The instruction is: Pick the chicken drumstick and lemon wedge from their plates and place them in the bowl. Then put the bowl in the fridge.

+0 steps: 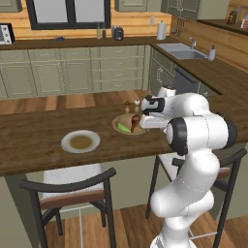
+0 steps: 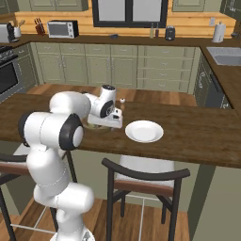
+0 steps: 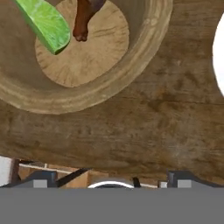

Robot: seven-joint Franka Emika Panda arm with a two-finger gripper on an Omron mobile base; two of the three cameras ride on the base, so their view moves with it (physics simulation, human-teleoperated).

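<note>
- Hand view: lemon wedge (image 3: 46,24) and chicken drumstick (image 3: 84,19) both lying inside the bowl (image 3: 144,57), side by side on its floor, drumstick running off the top edge.
- Gripper (image 3: 111,178) hanging just above the near side of the bowl, finger tips spread wide apart, nothing between them, touching nothing.
- Left base view: bowl (image 1: 117,127) sitting on the wooden counter (image 1: 34,140), green wedge and brown meat showing in it, hand right beside it.
- Filling part looks done; judged remaining: gripping the bowl and carrying it to the fridge.
- Emptied plate (image 1: 81,141) left of the bowl, well apart; second plate (image 2: 144,131) right of the bowl in the right base view, also bare.
- Small shaker-like items (image 1: 129,106) just behind the bowl, too small to name.
- Chairs (image 1: 72,186) tucked below the counter on the near side of the bowl; likely an obstacle when the base pulls away.
- Sink (image 1: 181,51) and green cabinets (image 1: 72,70) far behind the bowl.
</note>
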